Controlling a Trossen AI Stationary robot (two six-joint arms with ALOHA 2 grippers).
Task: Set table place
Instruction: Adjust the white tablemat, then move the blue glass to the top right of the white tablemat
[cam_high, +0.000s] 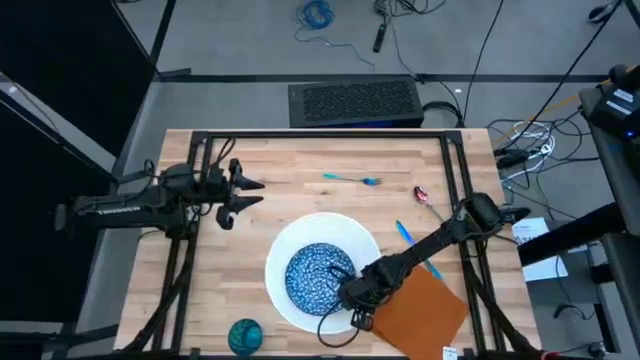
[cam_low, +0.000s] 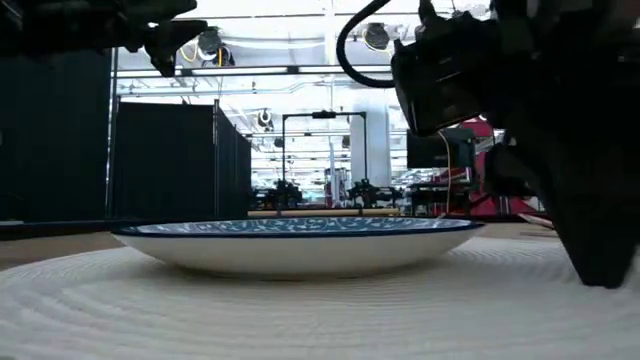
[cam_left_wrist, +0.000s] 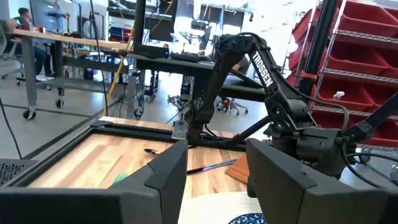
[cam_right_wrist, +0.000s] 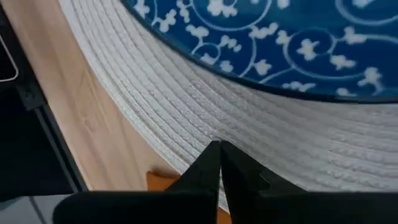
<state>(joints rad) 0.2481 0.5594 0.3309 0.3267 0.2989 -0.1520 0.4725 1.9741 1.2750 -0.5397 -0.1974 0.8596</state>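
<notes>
Place setting half done: plate (cam_high: 318, 277) sits on placemat (cam_high: 290, 243) at table (cam_high: 290, 160) centre-front.
Your right gripper (cam_high: 362, 312), clenched empty, hovers at placemat's 5 o'clock by napkin (cam_high: 420, 313); fork (cam_high: 352, 179), spoon (cam_high: 423, 196), knife (cam_high: 404, 235), cup (cam_high: 245, 335) remain; left gripper (cam_high: 250, 193) waits released.

Closed fingers (cam_right_wrist: 219, 163) over ribbed white placemat (cam_right_wrist: 249, 134), blue plate (cam_right_wrist: 298, 37) beyond.

Right tool (cam_high: 362, 303) low, fingers pressed together, left tool (cam_high: 246, 194) raised, fingers spread apart
</notes>
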